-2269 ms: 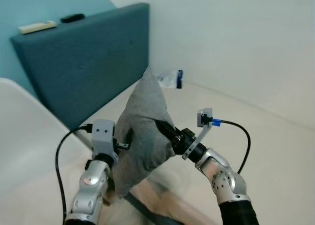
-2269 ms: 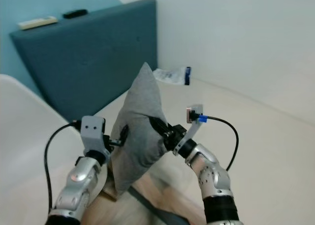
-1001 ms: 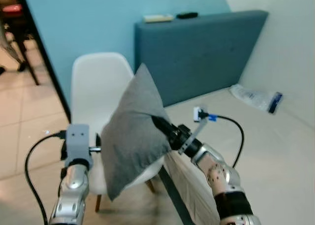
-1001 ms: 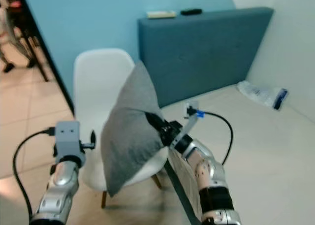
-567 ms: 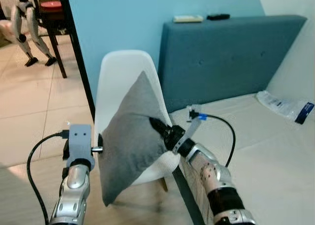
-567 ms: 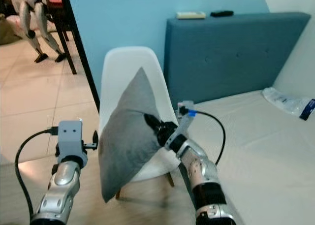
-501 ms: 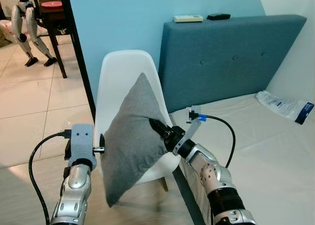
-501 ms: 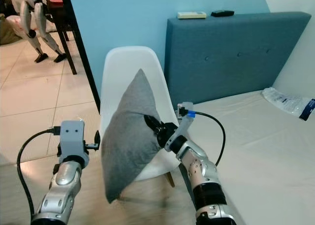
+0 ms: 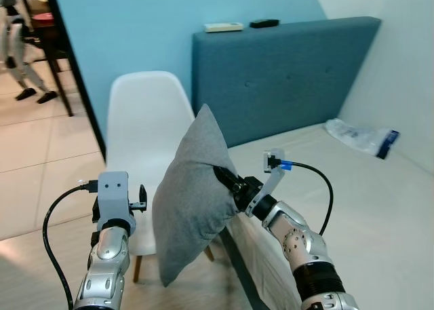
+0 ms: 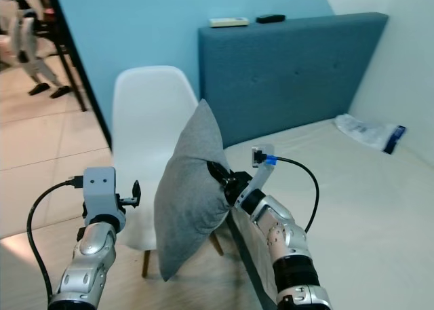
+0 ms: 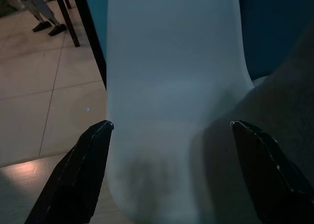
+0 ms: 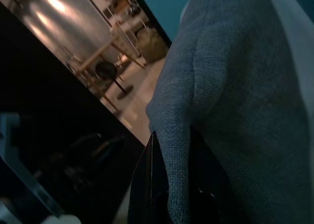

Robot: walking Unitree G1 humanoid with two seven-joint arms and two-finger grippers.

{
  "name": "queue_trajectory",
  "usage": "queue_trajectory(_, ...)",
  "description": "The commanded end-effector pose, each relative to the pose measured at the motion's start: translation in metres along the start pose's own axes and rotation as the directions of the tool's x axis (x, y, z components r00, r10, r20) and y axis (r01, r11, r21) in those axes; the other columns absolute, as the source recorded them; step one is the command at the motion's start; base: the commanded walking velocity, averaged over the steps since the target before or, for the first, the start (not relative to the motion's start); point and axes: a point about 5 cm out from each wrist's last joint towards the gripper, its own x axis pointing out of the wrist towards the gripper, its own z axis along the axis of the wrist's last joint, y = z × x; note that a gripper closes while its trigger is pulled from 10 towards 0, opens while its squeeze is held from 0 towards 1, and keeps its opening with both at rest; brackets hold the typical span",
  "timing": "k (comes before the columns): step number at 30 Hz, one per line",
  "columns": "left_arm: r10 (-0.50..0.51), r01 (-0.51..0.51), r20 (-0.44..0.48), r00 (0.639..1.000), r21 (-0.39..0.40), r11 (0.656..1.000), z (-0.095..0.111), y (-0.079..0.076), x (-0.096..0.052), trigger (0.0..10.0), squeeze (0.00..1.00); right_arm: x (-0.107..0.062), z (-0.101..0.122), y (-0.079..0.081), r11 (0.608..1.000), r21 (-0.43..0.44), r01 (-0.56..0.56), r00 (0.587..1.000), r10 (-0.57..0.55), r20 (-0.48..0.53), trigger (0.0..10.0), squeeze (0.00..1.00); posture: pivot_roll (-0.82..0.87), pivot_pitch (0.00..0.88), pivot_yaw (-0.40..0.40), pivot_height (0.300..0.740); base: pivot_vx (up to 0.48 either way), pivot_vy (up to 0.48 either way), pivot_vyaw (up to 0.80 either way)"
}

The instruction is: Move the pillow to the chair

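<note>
The left arm rises from the lower left of the head views, its left gripper [image 11: 169, 150] spread wide and holding nothing. From the lower right, the right arm reaches toward frame centre, its right gripper [image 9: 226, 179] pinched on the pillow [image 9: 192, 198].

Grey pillow [image 9: 193, 201] upright, held before white chair [image 9: 144, 130].

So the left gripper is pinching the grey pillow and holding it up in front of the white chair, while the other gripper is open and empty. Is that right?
Wrong arm. The right gripper is the one pinching the grey pillow, as the left eye view shows, with its fingers closed on a fold in the right wrist view. The pillow does hang in front of the white chair. The open, empty one is the left gripper, seen in the left wrist view.
</note>
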Motion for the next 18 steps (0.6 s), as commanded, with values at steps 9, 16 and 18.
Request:
queue_trajectory(9, 0.014, -0.014, -0.008, 1.0, 0.004, 1.0, -0.002, 0.003, 0.001, 10.0, 0.0, 0.008, 0.01, 0.015, 0.993, -0.079, -0.089, 0.995, 0.092, 0.037, 10.0, 0.0, 0.04, 0.054, -0.049, 0.74, 0.0, 0.0, 0.77)
queue_trajectory(16, 0.002, -0.002, -0.011, 1.0, 0.001, 1.0, -0.002, 0.001, 0.001, 10.0, 0.0, 0.007, 0.011, 0.011, 0.994, -0.092, -0.057, 0.997, 0.061, 0.039, 10.0, 0.0, 0.04, 0.055, -0.049, 0.74, 0.0, 0.0, 0.77)
queue_trajectory(18, -0.017, 0.017, -0.013, 1.0, -0.003, 1.0, -0.002, -0.002, 0.001, 10.0, 0.0, 0.007, 0.012, 0.005, 0.997, -0.078, 0.006, 0.999, -0.002, 0.054, 10.0, 0.0, 0.04, 0.056, -0.048, 0.74, 0.0, 0.0, 0.38)
